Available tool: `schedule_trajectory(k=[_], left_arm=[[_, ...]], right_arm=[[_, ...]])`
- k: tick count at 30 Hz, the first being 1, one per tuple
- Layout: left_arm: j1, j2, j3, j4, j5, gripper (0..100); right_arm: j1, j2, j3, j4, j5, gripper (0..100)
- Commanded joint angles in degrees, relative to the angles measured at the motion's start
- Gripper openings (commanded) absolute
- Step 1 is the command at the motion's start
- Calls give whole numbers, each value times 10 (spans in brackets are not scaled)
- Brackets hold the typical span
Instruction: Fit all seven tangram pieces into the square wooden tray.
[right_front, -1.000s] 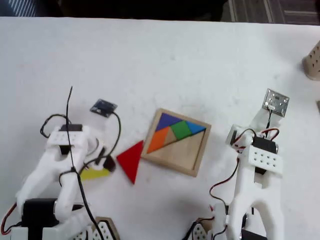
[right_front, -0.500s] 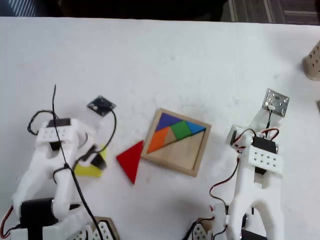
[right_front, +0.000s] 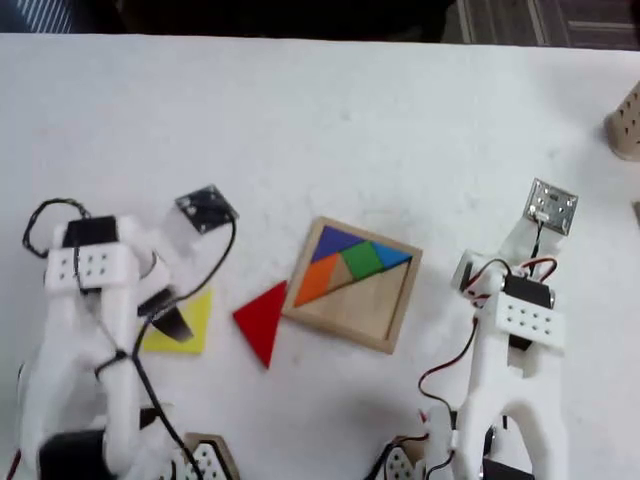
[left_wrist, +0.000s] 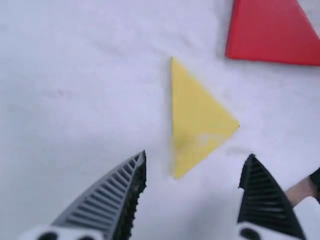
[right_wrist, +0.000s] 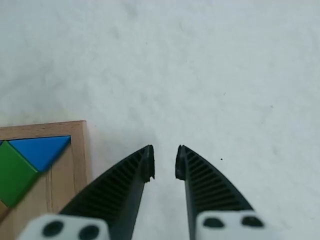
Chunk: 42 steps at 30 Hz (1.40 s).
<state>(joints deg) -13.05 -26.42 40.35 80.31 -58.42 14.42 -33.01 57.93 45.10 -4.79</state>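
The place looked like a robotics lab bench: a plain white table (right_front: 420, 120) carried a left arm (right_front: 85, 300) and right arm (right_front: 515, 350) with bare servo wires (right_front: 440, 375), and patterned floor (right_front: 560, 22) lay beyond.

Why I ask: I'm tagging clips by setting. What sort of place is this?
Probably a robotics lab or hobby workbench: the left arm and right arm, with exposed wires, stand at a plain white table, and a wooden tray holding coloured pieces lies between them.
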Motion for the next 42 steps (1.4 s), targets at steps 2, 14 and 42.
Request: schedule_trajectory(k=[2,14,42], left_arm=[[20,-98,70,-24,-9,308],[85,-146,214,-98,-9,404],[35,-145,315,-342,-44,404]], right_arm=[[-7,-13,-3,-20,7,82],[-7,-13,-2,-20,7,83],[-19,-13,-1,-20,7,83]])
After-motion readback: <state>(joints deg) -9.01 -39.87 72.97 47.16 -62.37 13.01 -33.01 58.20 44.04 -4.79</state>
